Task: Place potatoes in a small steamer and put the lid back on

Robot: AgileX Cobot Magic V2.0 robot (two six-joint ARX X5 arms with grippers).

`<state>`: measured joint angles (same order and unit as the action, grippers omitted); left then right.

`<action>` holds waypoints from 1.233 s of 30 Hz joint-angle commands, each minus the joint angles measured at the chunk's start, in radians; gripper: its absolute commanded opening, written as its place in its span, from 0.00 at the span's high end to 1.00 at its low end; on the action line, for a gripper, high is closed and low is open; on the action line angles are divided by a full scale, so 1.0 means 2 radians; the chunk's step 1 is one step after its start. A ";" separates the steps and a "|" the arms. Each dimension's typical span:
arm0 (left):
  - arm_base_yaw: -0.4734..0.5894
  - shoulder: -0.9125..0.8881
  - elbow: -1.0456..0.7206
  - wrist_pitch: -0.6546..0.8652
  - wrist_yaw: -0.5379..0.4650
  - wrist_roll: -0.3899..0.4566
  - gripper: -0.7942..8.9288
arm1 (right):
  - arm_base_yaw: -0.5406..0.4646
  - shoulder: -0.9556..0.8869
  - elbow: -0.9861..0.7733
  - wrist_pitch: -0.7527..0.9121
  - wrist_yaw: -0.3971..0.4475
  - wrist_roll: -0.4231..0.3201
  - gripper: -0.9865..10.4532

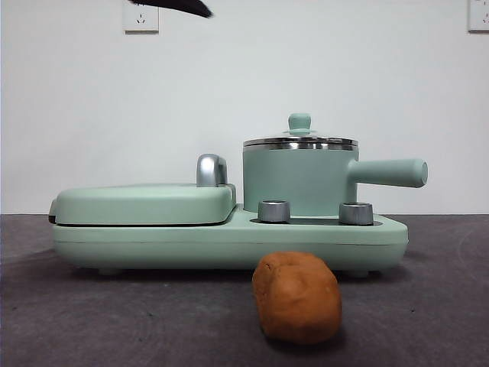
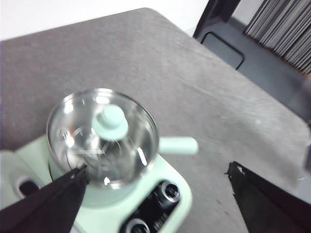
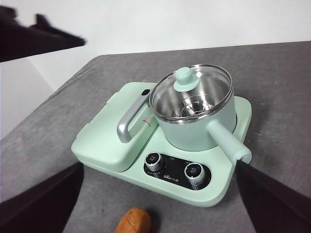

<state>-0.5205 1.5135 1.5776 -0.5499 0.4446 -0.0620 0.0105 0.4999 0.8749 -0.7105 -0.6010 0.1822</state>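
The small steamer [image 1: 299, 183] stood on the right-hand part of a mint-green cooker base [image 1: 229, 241], its stick handle pointing towards the table's right side in the front view. The lid [image 1: 299, 140] sat closed on the steamer's steel rim, its green knob upright on top; through the glass the wrist views showed a metal rack inside and no food. Beside the steamer, on the other half of the base, lay the flat grill cover [image 1: 145, 202] with its chrome handle [image 1: 210, 170]. Two silver dials [image 1: 274, 211] sat on the base's front panel below the pot.

The potato [image 1: 297, 297] lay on the grey table [image 1: 76, 321], just in front of the cooker base and near the table's front edge, apart from the base and touched by nothing.

The left hand [image 2: 155, 194] was moving high up to the left of the steamer with its jaws spread wide and gripping nothing, one jaw over the lid's rim in its own view. The right hand [image 3: 160, 204] was also open and empty, held high and back from the cooker, with the potato showing between its jaws low in its view. In the front view only a black tip [image 1: 179, 6] showed at the top edge.
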 commanded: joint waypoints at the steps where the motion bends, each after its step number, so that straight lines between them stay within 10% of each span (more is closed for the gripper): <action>1: -0.020 0.042 0.040 0.002 -0.046 0.026 0.44 | 0.001 0.002 0.009 0.001 -0.001 0.007 0.48; 17: -0.072 0.183 0.073 0.159 -0.135 0.049 0.45 | 0.001 0.002 0.009 -0.001 -0.007 0.008 0.48; 37: -0.075 0.248 0.073 0.180 -0.163 0.008 0.47 | 0.001 0.002 0.009 -0.001 -0.014 0.007 0.48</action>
<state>-0.6594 1.9789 1.6951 -0.1978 0.1219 -0.0303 0.0105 0.4999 0.8749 -0.7181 -0.6258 0.1883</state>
